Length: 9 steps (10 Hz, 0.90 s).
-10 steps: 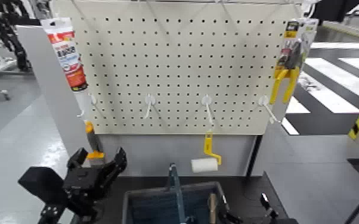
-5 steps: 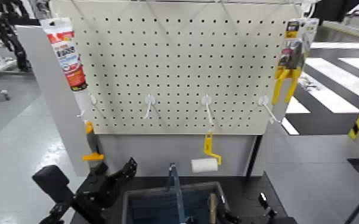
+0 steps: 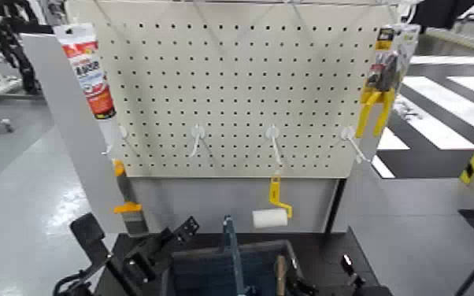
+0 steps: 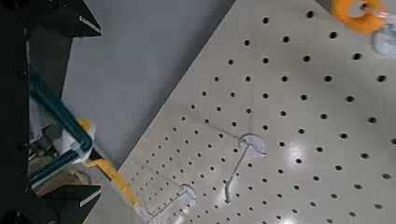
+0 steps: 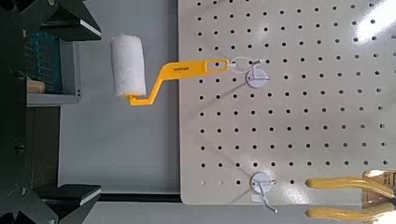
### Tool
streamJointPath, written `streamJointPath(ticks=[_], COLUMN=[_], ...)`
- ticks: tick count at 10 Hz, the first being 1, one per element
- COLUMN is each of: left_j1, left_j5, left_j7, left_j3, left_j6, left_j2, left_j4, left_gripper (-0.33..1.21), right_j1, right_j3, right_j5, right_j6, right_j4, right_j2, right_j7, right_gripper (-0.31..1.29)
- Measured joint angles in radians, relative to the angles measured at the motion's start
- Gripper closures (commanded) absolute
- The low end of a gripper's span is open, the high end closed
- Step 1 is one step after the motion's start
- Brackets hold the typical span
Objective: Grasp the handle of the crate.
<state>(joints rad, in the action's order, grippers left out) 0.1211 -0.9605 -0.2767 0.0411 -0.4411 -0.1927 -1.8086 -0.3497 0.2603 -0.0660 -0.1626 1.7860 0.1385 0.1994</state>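
1. Lowering my left gripper (image 3: 171, 241) is the change I see: a second ago it sat higher, around 9 o'clock of the crate (image 3: 179, 268) beside the orange-collared scraper (image 3: 127, 206); now it has dropped and swung in until it lies against the crate's left rim.
2. Its fingers (image 3: 185, 229) look spread, nothing between them, pointing up toward 1 o'clock.
3. My target, the handle (image 3: 231, 250), stands as a thin upright dark bar in the crate's middle, roughly at 3 o'clock of the left gripper and clearly apart from it. The crate sits at the bottom centre of the head view on the dark worktop (image 3: 323, 248), below the pegboard (image 3: 232, 86).
4. The left wrist view shows mostly pegboard and hooks, with a teal-and-yellow shape at one edge that I cannot name with confidence.
5. My right gripper (image 3: 350, 271) is barely visible low at the crate's 3 o'clock side; I cannot tell its finger state. Its wrist view looks at the yellow paint roller (image 5: 149, 71).
6. My judgement: the approach is underway but no grasp is made. The left arm needs to come across over the rim and line up on the bar; catching the rim looks like the main risk.
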Motion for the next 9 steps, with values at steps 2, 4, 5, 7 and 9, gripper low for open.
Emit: streamJointPath(ticks=[2,4,5,7,9], left_j1=[-0.021,-0.05,-0.06,-0.08,-0.103], left_j5=[-0.128,-0.262,-0.327,-0.437,-0.536], left_j7=[0.002,0.001,0.002,0.011,0.026], left_j3=[-0.012,-0.011,-0.002,0.021,0.047], left_j6=[-0.149,-0.273,-0.301,-0.336,-0.366], left_j2=[-0.03,-0.051,-0.054,-0.063,-0.076], left_j4=[0.004,0.033,0.055,0.089,0.126], left_gripper=[0.11,0.11,0.11,0.11,0.11], right_j1=[0.0,0.0,0.0,-0.001,-0.003], right_j3=[0.0,0.0,0.0,-0.002,-0.003], right_j5=[0.0,0.0,0.0,0.0,0.0], right_j6=[0.001,0.002,0.002,-0.001,-0.005], right_j4=[0.0,0.0,0.0,0.0,0.0], right_j2=[0.0,0.0,-0.001,-0.002,-0.005], right_j7=[0.0,0.0,0.0,0.0,0.0], right_gripper=[0.15,0.15,0.15,0.15,0.15])
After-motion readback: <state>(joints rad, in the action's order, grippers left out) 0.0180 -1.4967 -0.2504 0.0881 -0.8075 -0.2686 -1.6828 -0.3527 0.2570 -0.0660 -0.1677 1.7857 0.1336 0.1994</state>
